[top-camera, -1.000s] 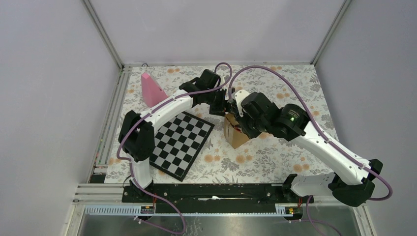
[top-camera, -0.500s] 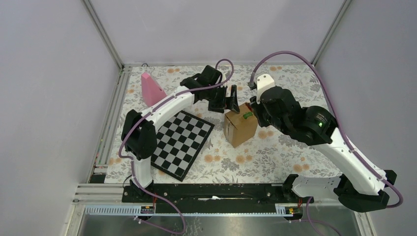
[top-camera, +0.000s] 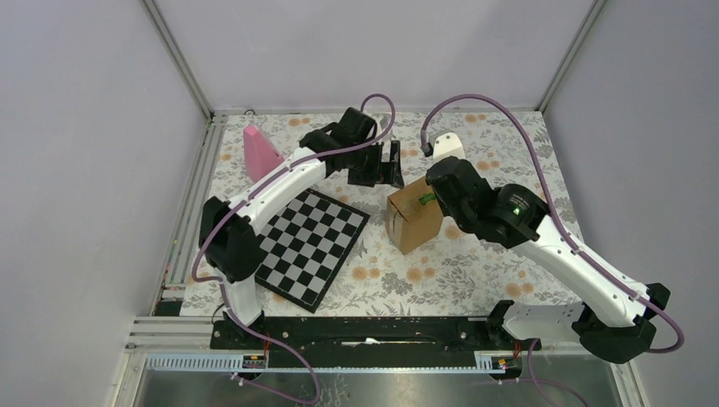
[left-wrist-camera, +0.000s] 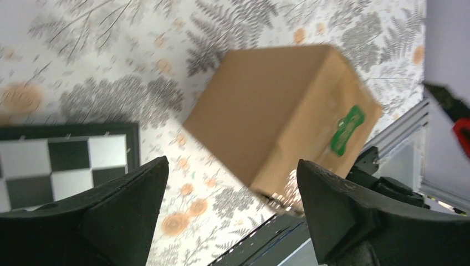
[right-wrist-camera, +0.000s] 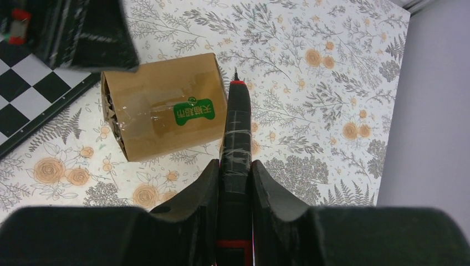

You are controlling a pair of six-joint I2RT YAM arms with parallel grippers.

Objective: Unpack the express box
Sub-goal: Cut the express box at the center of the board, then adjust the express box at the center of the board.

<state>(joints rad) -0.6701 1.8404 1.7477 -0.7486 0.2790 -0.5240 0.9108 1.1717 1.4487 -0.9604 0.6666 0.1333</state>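
Box (top-camera: 414,220) sits on counter (top-camera: 475,263), just beside chessboard (top-camera: 314,242), green label on its upper face. Left fingers (left-wrist-camera: 127,205) spread wide, empty, hovering near box. Right fingers (right-wrist-camera: 202,188) clamped on black tool (right-wrist-camera: 237,122), tip beside box edge.

Table (top-camera: 398,280) lies open in front of the box (top-camera: 414,225). The chessboard (top-camera: 314,246) sits near its left, the left pincer (top-camera: 392,165) behind it, and the right pincer (right-wrist-camera: 235,166) with its black tool (right-wrist-camera: 236,119) at its right edge.

Right hand (right-wrist-camera: 234,173) clamps black pointed tool (right-wrist-camera: 236,122); tip beside express box (right-wrist-camera: 158,119).
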